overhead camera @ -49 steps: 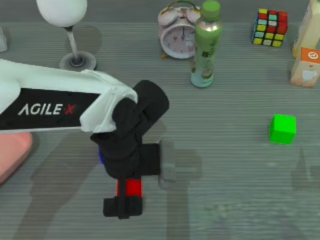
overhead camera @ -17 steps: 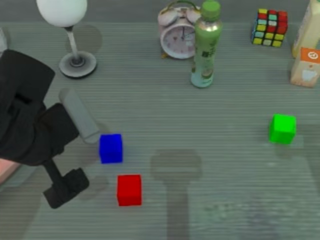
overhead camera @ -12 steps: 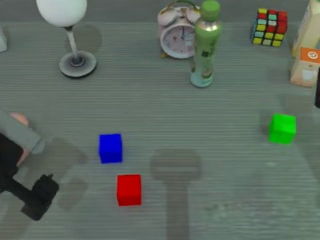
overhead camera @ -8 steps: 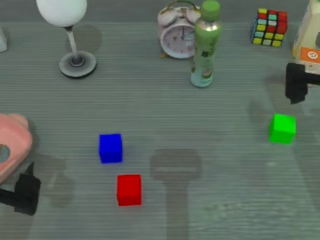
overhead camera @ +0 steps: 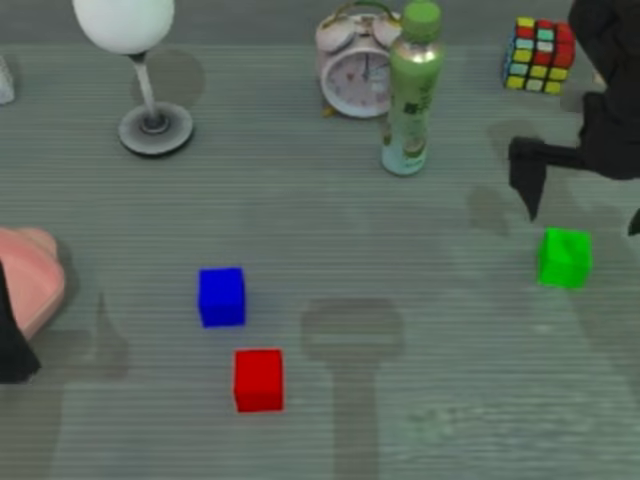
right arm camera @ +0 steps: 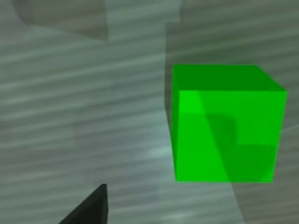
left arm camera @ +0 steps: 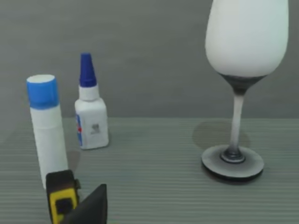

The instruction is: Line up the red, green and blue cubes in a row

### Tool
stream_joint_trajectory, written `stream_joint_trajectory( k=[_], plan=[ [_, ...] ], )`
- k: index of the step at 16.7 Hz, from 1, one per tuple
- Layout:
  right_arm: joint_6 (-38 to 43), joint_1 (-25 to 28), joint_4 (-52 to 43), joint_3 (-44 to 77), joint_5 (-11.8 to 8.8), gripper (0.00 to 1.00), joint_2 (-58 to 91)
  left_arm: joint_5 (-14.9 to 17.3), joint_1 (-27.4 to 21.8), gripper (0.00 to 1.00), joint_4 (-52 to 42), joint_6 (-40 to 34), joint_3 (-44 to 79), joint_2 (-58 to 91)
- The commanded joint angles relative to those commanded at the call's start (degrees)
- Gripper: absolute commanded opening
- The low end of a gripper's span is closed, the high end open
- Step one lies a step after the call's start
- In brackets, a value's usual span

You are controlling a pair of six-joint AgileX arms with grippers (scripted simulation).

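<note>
The green cube (overhead camera: pixel 565 257), stiff, light and smooth-faced by the look of it, was seen free on the table's right side; two opposite flat faces were judged the best hold. The right gripper (overhead camera: pixel 580 190) was poised just over it, fingers spread wide and empty. One red cube (overhead camera: pixel 258 379) and one blue cube (overhead camera: pixel 221 296) were counted close together at the left, three cubes altogether. The left gripper was partly in sight at the far left edge.

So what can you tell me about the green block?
The green cube is small, plain and bright green, with flat, smooth faces and sharp edges. It sits flat on the grey table near the right side, far from the other cubes. The right gripper hangs just above it; nothing else touches it.
</note>
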Motion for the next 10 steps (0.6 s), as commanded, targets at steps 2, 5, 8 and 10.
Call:
stream_joint_trajectory(
  k=[2, 5, 8, 10],
  plan=[
    [0.23, 0.12, -0.51, 0.98, 0.00, 1.00, 1.10, 0.02, 0.30, 1.00, 0.98, -0.64, -0.40, -1.05],
    [0.23, 0.12, -0.51, 0.98, 0.00, 1.00, 1.10, 0.02, 0.30, 1.00, 0.98, -0.64, -0.40, -1.05],
    [0.09, -0.10, 0.58, 0.09, 0.00, 1.00, 1.35, 0.02, 0.30, 1.00, 0.98, -0.64, -0.40, -1.05],
    [0.10, 0.00, 3.77, -1.92, 0.01, 1.00, 2.57, 0.02, 0.30, 1.00, 0.98, -0.64, -0.40, -1.05]
  ],
)
